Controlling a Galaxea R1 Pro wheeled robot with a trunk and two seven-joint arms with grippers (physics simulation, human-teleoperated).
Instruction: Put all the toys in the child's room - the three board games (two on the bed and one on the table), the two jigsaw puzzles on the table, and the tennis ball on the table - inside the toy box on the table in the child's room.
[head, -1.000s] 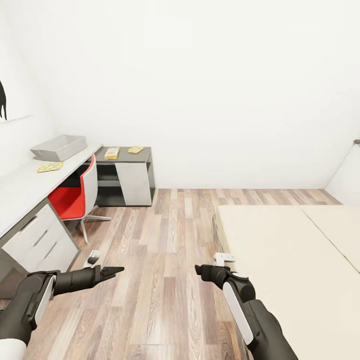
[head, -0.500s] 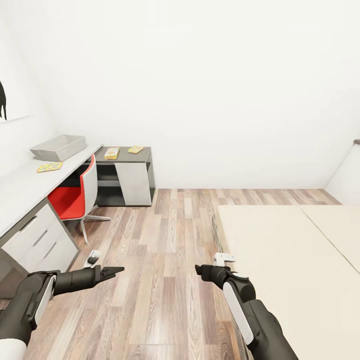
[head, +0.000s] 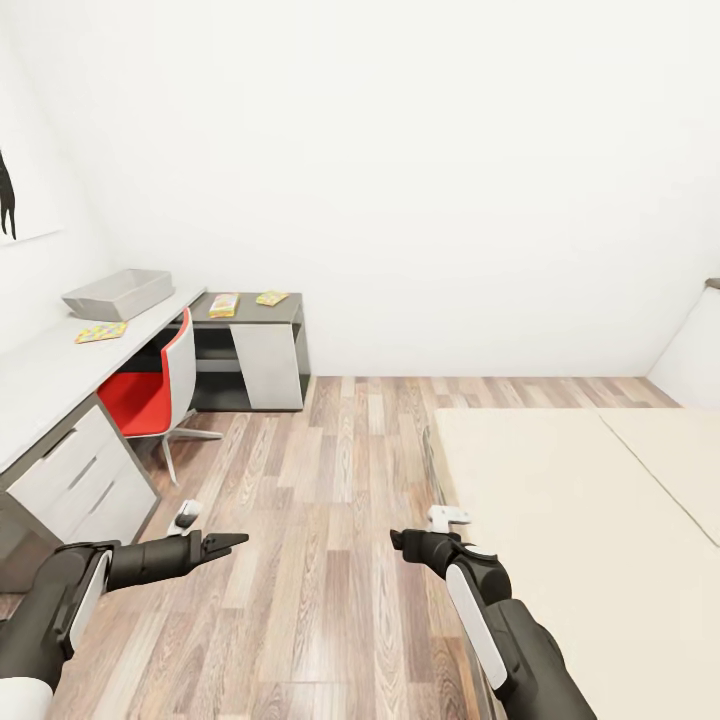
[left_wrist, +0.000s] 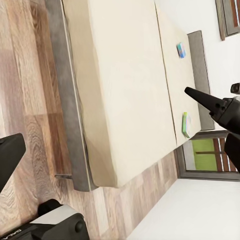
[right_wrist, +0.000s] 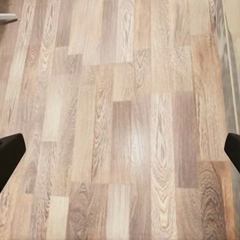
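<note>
Here both sets of fingers hang spread wide and empty over the floor (head: 330, 520); the bed (head: 580, 520) lies beside the right gripper (head: 410, 543), its two board games (left_wrist: 182, 50) at the far headboard end.

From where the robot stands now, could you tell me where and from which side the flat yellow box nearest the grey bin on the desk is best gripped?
Grip the flat yellow box across its short edges, coming straight down from above. It lies flat on the pale desk, so its sides are too thin to take from the side. The grey bin stands just behind it, so I would stay on the near side. The gripper has to get closer first.
</note>
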